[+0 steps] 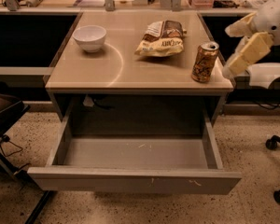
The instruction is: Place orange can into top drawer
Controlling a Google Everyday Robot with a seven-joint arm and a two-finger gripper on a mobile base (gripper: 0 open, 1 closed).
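Gripper [229, 50] just beside orange can [205, 62], jaws seemingly spread, empty; top drawer [130, 181] pulled out.

No text is reading out in full anywhere in view. The snack bag [161, 40], lying on the table [130, 73] to the left of the gripper [229, 50] and farther back, is carrying a line of dark block lettering across a pale band on its face. The letters are blurring together and no word can be confirmed. The can [205, 62], standing just left of the gripper, is showing only a mottled orange-brown pattern, too fine to tell whether any of it is print. The gripper itself is hanging beside the table's right edge, fingers standing apart.
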